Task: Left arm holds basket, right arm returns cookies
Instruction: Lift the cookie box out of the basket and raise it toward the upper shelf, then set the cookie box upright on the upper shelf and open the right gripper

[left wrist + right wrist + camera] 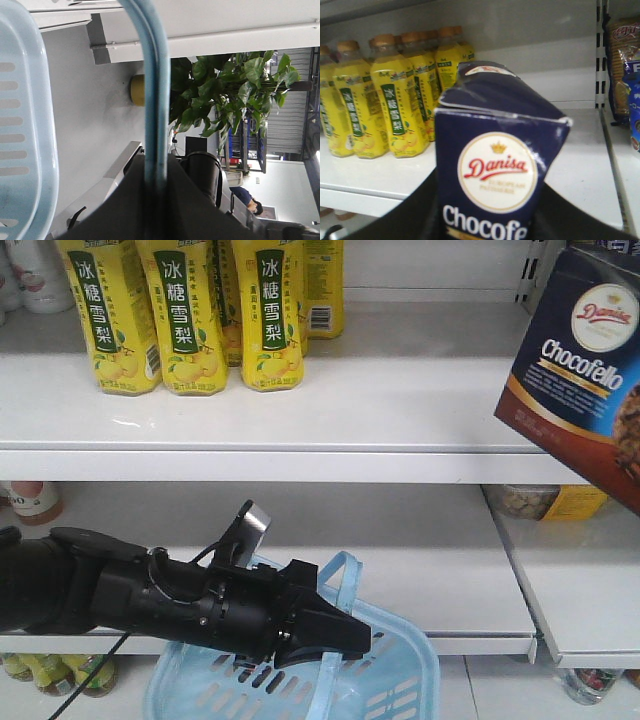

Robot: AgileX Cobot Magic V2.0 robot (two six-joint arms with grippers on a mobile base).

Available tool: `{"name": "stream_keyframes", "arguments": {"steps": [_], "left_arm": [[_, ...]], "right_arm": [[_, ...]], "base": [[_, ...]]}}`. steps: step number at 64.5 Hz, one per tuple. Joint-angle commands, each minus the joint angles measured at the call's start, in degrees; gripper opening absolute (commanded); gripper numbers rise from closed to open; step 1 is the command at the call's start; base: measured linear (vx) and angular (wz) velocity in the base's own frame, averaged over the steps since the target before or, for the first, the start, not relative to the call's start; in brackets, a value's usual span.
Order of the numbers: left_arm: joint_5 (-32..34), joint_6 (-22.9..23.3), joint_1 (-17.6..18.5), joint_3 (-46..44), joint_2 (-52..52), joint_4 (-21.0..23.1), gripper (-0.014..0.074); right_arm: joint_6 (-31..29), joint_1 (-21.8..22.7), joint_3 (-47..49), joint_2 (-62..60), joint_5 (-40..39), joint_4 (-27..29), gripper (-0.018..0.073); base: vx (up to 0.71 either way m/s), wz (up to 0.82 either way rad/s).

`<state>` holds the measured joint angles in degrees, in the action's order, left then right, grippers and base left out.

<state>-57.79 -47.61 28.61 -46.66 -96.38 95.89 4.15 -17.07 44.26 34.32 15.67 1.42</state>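
My left arm (150, 595) reaches in from the left at the bottom of the front view. Its tapered gripper (335, 640) is shut on the looped handle (155, 100) of the light blue basket (400, 680), which hangs in front of the lower shelf. The navy-and-brown cookies carton (580, 380) is held tilted in the air at the upper right, in front of the upper shelf. In the right wrist view the carton (497, 170) stands between my right gripper's (490, 220) black jaws, which are shut on its sides. The right arm itself is out of the front view.
Yellow drink bottles (185, 315) stand in rows on the upper white shelf (380, 390), left of the carton. A shelf upright (600, 55) and packaged snacks (622, 70) lie to the right. A jar (545, 502) sits on the lower shelf under the carton.
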Motion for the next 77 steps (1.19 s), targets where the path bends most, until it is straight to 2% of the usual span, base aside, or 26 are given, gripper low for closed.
{"name": "stream_keyframes", "arguments": {"steps": [1, 9, 24, 43, 63, 77], "left_arm": [[-2.1, -1.1, 0.0, -1.5, 2.1, 3.2, -0.0006], [-2.1, -1.1, 0.0, -1.5, 2.1, 3.2, -0.0006], [-2.1, -1.1, 0.0, -1.5, 2.1, 3.2, -0.0006], [-2.1, -1.1, 0.0, -1.5, 2.1, 3.2, -0.0006], [-2.1, -1.1, 0.0, -1.5, 2.1, 3.2, -0.0006], [-2.1, -1.1, 0.0, -1.5, 2.1, 3.2, -0.0006]], "right_arm": [[-0.3, 0.3, 4.5, 6.5, -6.4, -5.2, 0.0239], [0.0, 0.3, 8.6, 14.2, -6.8, -9.0, 0.0239], [2.3, 0.5, 15.0, 25.3, -12.2, -9.2, 0.0239], [6.0, 9.6, 18.1, 30.9, -14.3, -8.6, 0.0239], [3.8, 10.1, 18.1, 38.0, -17.7, -9.2, 0.0239], [3.8, 10.0, 18.2, 41.5, -15.7, -9.0, 0.0239]], "base": [[0.0, 0.0], [0.0, 0.0], [0.0, 0.0], [0.0, 0.0], [0.0, 0.0], [0.0, 0.0]]}}
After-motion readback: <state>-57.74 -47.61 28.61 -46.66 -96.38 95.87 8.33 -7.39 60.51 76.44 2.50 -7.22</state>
